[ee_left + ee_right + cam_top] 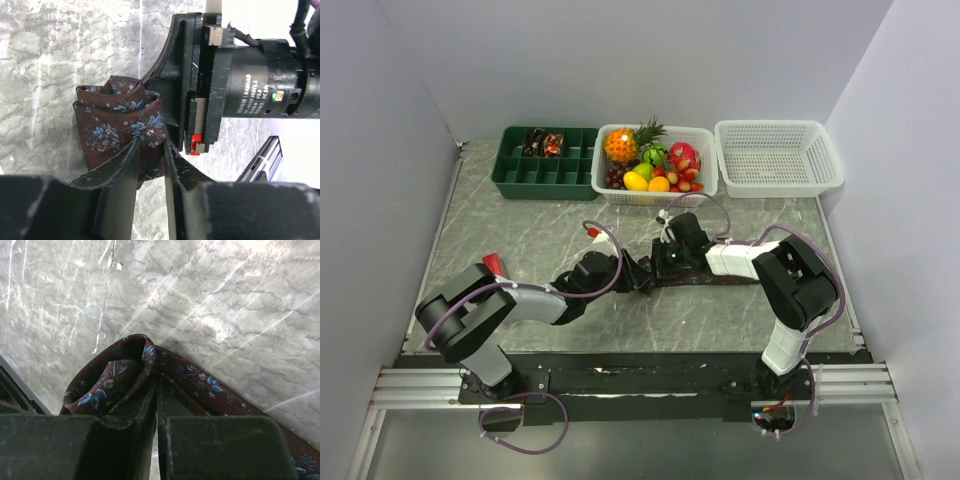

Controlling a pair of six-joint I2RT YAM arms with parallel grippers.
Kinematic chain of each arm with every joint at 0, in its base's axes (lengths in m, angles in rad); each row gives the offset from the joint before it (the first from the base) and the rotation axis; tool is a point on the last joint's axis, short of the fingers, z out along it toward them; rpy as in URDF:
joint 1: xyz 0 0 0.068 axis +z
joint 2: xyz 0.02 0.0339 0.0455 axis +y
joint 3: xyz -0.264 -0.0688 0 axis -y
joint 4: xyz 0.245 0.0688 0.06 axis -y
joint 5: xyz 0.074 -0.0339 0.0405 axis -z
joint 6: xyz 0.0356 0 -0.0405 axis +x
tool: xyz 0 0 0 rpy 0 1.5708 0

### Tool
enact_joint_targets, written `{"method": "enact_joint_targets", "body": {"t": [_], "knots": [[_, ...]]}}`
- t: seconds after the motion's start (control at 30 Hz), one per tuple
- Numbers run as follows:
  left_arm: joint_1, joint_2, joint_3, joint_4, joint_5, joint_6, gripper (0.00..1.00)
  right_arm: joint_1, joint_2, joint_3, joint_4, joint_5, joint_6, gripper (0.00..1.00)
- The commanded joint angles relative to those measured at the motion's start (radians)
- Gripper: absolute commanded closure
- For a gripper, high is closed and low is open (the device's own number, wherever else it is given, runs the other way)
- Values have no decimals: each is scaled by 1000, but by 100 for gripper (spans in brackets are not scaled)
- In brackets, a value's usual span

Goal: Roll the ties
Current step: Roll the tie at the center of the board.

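Matt cloth tie (120, 125), glossy marbled tabletop (200, 300)

Black-and-grey left arm (510, 300), white-and-black right arm (760, 262), purple cables (619, 255), scuffed black fingers (125, 161)

From above, the tie (705, 281) is mostly covered by the left gripper (638, 274) and right gripper (668, 262); its tail is cut off in the right wrist view.

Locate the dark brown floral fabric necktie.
Top view: the necktie lies mid marble table, on the arms' side of the white fruit basket, partly coiled; the right gripper pinches it, the left gripper straddles the coil.
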Motion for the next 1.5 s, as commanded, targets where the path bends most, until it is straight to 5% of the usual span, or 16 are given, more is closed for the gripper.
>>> {"method": "enact_joint_targets", "body": {"t": [0.0,0.4,1.13,1.47], "knots": [[-6,39,46,51,24,-30,73,2,41,18,-53,42,-23,88],[-4,66,44,74,9,-51,88,15,-8,121,-244,115,-78,87],[2,137,130,28,27,-33,87,25,-186,164,-439,367,-142,86],[2,218,207,30,79,-31,80,4,-272,106,-367,318,-129,86]]}}
